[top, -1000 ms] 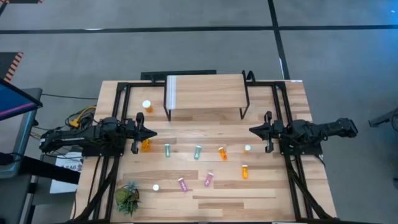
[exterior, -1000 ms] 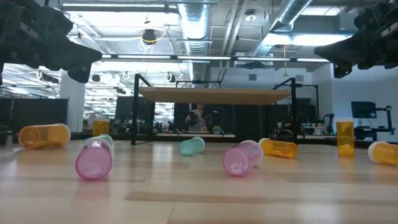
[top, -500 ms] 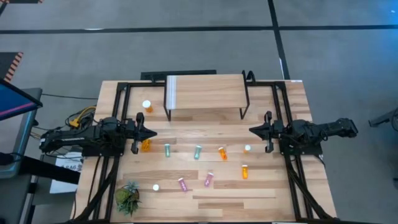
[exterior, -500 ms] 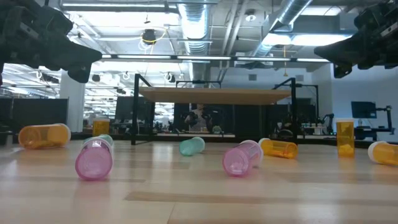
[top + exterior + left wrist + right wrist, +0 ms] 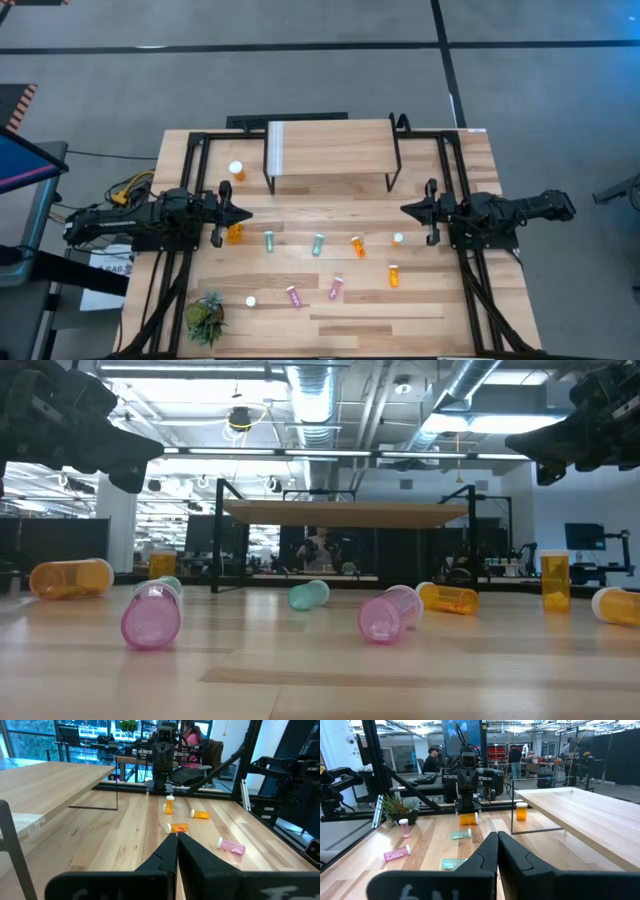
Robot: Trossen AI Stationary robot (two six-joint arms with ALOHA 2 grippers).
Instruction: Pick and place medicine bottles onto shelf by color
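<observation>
While both arms hang level above the table, nothing is held.
Left gripper: at the table's left side, fingers pressed together and empty, raised over the wood, just above a wide orange bottle.
Right gripper: at the right side, fingers pressed together, empty, pointing toward the left arm.
Shelf: at the far middle of the table, its top bare, pale panel at its left end.
Upright orange bottle: stands left of the shelf, near its panel end.
Teal bottles: two lie on their sides in the middle row, one left, one at centre.
Small orange bottle: lies right of the centre teal one.
White-capped bottle: stands near the right gripper; its colour cannot be told from above.
Another orange bottle: lies nearer, toward the right.
Pink bottles: two lie in the near row, and, close together.
Near-left bottle: stands upright, only the white cap showing.
Plant: at the near left corner.
</observation>
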